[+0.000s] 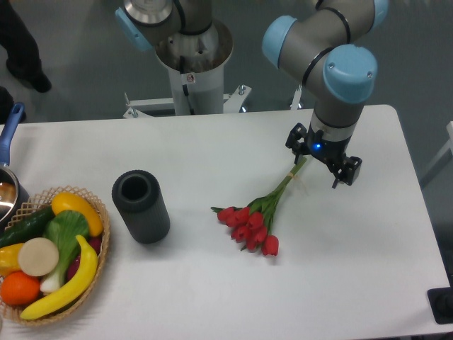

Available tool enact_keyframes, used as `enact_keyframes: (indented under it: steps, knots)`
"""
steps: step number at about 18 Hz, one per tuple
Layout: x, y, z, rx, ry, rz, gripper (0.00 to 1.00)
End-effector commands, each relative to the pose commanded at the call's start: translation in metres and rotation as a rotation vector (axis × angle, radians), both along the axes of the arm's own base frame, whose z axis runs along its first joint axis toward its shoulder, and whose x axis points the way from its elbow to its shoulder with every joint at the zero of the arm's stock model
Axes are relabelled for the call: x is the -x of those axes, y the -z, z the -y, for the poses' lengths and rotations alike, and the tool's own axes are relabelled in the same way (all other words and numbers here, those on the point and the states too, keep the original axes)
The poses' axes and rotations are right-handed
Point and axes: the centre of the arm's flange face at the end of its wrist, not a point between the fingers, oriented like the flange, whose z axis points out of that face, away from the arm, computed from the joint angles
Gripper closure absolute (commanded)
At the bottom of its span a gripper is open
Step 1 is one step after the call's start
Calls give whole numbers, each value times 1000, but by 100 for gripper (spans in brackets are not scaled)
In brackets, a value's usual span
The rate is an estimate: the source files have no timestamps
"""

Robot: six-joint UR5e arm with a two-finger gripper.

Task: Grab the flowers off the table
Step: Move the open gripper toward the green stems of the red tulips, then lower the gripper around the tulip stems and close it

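The flowers (252,225), a bunch of red tulip buds on thin green stems, lie on the white table (212,156) right of centre. The buds point toward the front and the stems run up to the right. My gripper (322,157) hovers over the far tip of the stems, its two dark fingers spread apart on either side. It is open and holds nothing.
A dark cylinder (140,205) stands upright left of the flowers. A wicker basket (95,283) with a banana, an orange and vegetables sits at the front left corner. A pot with a blue handle (10,131) is at the left edge. The arm's base (191,49) is behind the table.
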Motion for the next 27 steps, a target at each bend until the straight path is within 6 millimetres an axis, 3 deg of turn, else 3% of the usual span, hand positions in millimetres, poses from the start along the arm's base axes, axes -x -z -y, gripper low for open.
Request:
enact_keyframes:
  steps: [3, 9, 19, 27]
  knots:
    - [-18, 32, 2, -20, 3, -40, 0]
    - [-36, 56, -11, -6, 35, -11, 0]
    - [-43, 87, -10, 21, 3, 43, 0]
    - [-46, 113, -22, 27, 8, 51, 0]
